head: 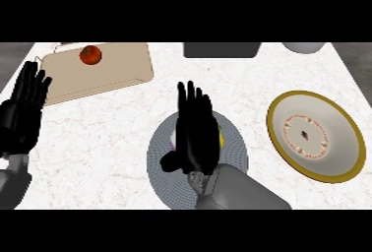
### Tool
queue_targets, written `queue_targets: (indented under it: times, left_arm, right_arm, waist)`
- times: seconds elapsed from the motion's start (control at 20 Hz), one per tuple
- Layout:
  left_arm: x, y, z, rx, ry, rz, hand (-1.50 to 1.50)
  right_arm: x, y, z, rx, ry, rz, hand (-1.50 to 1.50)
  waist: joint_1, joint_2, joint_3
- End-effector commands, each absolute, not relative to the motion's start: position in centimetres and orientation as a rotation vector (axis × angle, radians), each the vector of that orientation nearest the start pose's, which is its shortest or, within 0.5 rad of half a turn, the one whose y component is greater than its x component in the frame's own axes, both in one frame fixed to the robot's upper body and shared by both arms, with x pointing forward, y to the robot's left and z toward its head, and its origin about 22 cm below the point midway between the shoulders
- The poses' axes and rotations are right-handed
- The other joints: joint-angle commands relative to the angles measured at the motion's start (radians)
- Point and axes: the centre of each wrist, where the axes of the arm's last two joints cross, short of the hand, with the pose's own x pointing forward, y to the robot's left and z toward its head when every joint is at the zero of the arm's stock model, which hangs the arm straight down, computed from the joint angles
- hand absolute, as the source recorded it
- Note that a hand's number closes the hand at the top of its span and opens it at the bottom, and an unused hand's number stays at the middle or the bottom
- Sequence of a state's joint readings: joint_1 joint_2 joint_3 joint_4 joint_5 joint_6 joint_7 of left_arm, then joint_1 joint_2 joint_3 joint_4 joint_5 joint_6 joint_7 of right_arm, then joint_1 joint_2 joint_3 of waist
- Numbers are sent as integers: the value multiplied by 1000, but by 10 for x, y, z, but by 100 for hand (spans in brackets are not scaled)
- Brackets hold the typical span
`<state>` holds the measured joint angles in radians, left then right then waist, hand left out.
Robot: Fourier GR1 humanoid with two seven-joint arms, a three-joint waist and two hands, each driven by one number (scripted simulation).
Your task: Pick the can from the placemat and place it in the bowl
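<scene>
A round grey placemat (161, 170) lies at the counter's middle front. My right hand (195, 130) hovers flat over it with its fingers straight and pointing away from me, thumb out to the left. The can (219, 135) sits under that hand and is almost wholly hidden; only slivers of yellow and purple show at the hand's edges. To the right lies the bowl (316, 135), grey with a gold rim and a ring pattern inside. At the left edge my left hand (22, 110) rests open, fingers up.
A beige cutting board (109, 74) with a red tomato (90, 54) lies at the back left. A dark grey box (222, 49) and a pale round vessel (303, 47) sit along the back edge. Bare white marble separates placemat and bowl.
</scene>
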<state>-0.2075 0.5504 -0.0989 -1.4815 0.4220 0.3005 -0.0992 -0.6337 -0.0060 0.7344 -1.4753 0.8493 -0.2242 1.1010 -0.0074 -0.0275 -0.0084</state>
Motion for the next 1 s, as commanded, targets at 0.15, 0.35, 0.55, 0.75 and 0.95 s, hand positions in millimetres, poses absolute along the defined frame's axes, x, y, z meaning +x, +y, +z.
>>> queue_targets:
  times: [0.15, 0.35, 0.55, 0.75, 0.95]
  left_arm:
    - [298, 325, 91, 246, -1773, 20, 0]
    - [297, 328, 86, 253, -1772, 29, 0]
    - [293, 323, 77, 248, -1777, 19, 0]
    - [287, 333, 75, 254, -1778, 11, 0]
    - [290, 328, 71, 252, -1782, 20, 0]
  right_arm:
    - [238, 12, 143, -851, -1052, 950, -150]
    - [248, 11, 153, -833, -1021, 944, -150]
    - [241, 9, 142, -820, -998, 955, -150]
    - [254, 5, 147, -819, -949, 954, -150]
    - [260, 9, 135, -797, -922, 922, -150]
  waist:
    - [12, 10, 4]
    - [7, 12, 3]
    - [-5, 11, 5]
    - [1, 14, 5]
    - [14, 21, 6]
